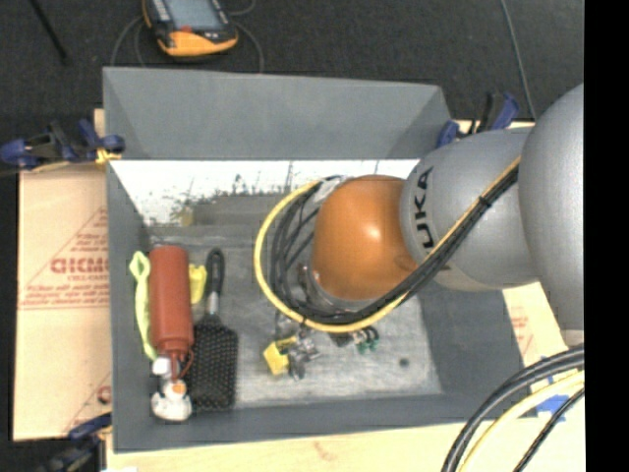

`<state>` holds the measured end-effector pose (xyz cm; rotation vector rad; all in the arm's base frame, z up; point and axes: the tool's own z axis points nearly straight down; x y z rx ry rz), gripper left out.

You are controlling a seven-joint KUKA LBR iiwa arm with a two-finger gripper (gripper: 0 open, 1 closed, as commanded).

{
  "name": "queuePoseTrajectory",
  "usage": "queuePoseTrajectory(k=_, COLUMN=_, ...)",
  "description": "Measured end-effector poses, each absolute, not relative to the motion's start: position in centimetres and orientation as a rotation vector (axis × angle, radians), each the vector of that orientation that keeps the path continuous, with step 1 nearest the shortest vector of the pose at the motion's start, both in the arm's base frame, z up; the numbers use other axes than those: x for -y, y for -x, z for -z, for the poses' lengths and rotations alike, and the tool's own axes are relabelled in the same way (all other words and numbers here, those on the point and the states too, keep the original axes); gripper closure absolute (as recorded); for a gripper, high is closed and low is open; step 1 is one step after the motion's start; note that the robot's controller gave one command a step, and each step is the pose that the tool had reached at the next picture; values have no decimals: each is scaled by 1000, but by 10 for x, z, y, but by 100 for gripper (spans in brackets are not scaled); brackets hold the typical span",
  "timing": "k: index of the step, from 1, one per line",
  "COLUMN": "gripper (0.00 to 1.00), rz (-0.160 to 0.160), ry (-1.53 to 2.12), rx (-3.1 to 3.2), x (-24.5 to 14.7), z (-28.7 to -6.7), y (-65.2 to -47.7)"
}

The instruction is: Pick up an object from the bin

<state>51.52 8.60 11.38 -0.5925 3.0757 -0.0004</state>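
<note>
Along the left wall of the grey metal bin (265, 116) lies a red cylindrical bottle (169, 298), its length running from the back of the bin toward the front, on a yellow-green strip (140, 275). A small white figure (172, 402) sits at its front end. Just beside them on the right is a black bristled brush (214, 362) with its handle pointing toward the back wall. Under the arm's orange domed cover (359, 234), the gripper (297, 346) is low over the middle of the floor, whether spread or closed I cannot tell. A small yellow blocky piece (275, 360) lies at its tip on the floor, front of centre; it is too small to tell its long axis or heading. A small green piece (369, 341) lies near on the right.
</note>
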Motion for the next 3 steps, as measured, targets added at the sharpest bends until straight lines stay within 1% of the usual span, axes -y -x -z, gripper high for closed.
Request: queuePoseTrajectory(k=3, gripper=100, rz=-1, ry=593, rx=-3084, x=-86, z=-113, y=-513)
